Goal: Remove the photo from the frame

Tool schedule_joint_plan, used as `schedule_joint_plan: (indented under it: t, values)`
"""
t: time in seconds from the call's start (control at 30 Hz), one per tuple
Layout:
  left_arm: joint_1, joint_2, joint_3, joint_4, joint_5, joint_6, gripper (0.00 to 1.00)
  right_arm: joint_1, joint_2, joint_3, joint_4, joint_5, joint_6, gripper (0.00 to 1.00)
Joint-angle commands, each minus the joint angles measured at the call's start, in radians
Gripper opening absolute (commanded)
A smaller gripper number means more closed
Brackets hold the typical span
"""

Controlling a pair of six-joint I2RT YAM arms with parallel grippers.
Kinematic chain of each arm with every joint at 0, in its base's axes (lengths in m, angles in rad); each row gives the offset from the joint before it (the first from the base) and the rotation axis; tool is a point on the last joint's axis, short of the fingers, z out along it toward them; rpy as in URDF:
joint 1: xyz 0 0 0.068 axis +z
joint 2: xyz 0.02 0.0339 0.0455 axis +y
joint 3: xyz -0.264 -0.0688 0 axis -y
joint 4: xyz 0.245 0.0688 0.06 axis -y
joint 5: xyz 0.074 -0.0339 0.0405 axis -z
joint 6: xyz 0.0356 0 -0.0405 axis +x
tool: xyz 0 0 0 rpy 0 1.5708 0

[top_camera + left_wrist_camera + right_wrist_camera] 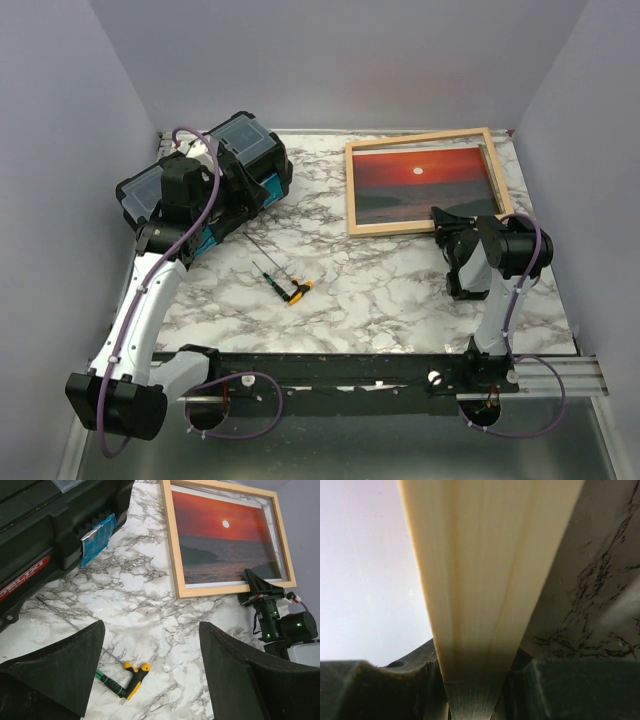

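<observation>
**Top view:** I look down on a white table [400, 300] veined in grey like marble, boxed in by plain lavender walls [330, 60]. A black toolbox [245, 160] with teal latches sits at the far left, and my left arm [140, 300] reaches over it. Two screwdrivers, one with a yellow and black handle and one with a green and black handle, lie together mid-table. The frame [420, 137], thin light wood, sits at the far right of the table with the photo [420, 180] inside it. The print shows a red-orange sunset with a small pale sun above dark hills and water. My right gripper [447, 214] meets the frame's near rail, toward its right corner.

**Left wrist view:** The only writing is white capitals on a red strip [22, 577] on the toolbox's side. The picture's edge cuts them off, and they slant too much for me to read with certainty. A teal latch [97, 537] shows beside the strip. The left gripper [151, 627] hangs above the marble with its fingers wide apart and nothing between them. The screwdrivers lie below it. Beyond, the photo lies inside the frame, with a pale margin along the print's edges.

**Right wrist view:** A pale wood rail of the frame, finely grained, runs straight up between the two black fingers [350, 690], which are clamped on it. Marble shows to the right and blank wall to the left.
</observation>
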State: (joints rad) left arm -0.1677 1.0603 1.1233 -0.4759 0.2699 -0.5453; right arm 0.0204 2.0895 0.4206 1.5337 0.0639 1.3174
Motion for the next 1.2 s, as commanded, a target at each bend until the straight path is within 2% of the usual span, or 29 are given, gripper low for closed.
schedule_joint_plan:
  t: [0.0,0.13,0.17,0.2,0.23,0.3,0.33,0.4,0.43,0.47,0.53,0.6,0.8,0.9,0.97,1.03,1.17]
  values:
    - [-0.001,0.012,-0.014,0.040,0.017,0.018,0.77,0.007,0.016,-0.002,0.022,-0.016,-0.167,0.01]
    - [-0.001,0.013,-0.019,0.040,0.018,0.021,0.77,0.009,0.015,-0.002,-0.024,0.000,-0.120,0.01]
    - [0.000,0.012,-0.021,0.041,0.019,0.021,0.77,0.011,0.012,0.002,-0.037,0.000,-0.120,0.02]
    - [0.000,0.011,-0.023,0.042,0.021,0.022,0.77,0.011,0.006,0.004,-0.057,0.000,-0.128,0.08]
    - [0.000,0.011,-0.026,0.042,0.023,0.022,0.77,0.013,-0.011,0.004,-0.083,0.005,-0.133,0.18]
    - [0.002,0.011,-0.030,0.044,0.023,0.026,0.76,0.013,-0.056,0.008,-0.188,0.004,-0.151,0.30]
    - [0.003,0.009,-0.032,0.043,0.023,0.026,0.76,0.012,-0.089,0.016,-0.272,-0.005,-0.152,0.39]
    - [0.007,0.006,-0.037,0.043,0.021,0.032,0.76,0.012,-0.186,0.072,-0.603,-0.027,-0.159,0.63]
    - [0.008,0.004,-0.040,0.042,0.016,0.036,0.76,0.018,-0.240,0.109,-0.802,-0.021,-0.174,0.71]
    - [0.010,0.002,-0.042,0.038,0.015,0.036,0.76,0.026,-0.290,0.129,-0.948,0.004,-0.176,0.83]
    - [0.015,-0.005,-0.045,0.039,0.023,0.035,0.76,0.026,-0.371,0.157,-1.186,0.046,-0.172,0.99]
    - [0.018,-0.017,-0.047,0.046,0.033,0.033,0.76,0.027,-0.450,0.146,-1.315,0.071,-0.200,1.00]
    - [0.020,-0.040,-0.060,0.055,0.020,0.037,0.76,0.026,-0.615,0.104,-1.525,0.049,-0.322,1.00]
    - [0.020,-0.042,-0.061,0.053,0.024,0.039,0.76,0.030,-0.724,0.118,-1.596,-0.034,-0.490,1.00]
    - [0.020,-0.043,-0.060,0.057,0.035,0.038,0.76,0.061,-0.763,0.171,-1.635,-0.037,-0.634,1.00]
    - [0.021,-0.041,-0.062,0.061,0.051,0.033,0.76,0.115,-0.771,0.245,-1.663,0.022,-0.759,1.00]
    - [0.026,-0.036,-0.060,0.064,0.104,0.038,0.77,0.219,-0.732,0.370,-1.646,0.088,-0.872,0.97]
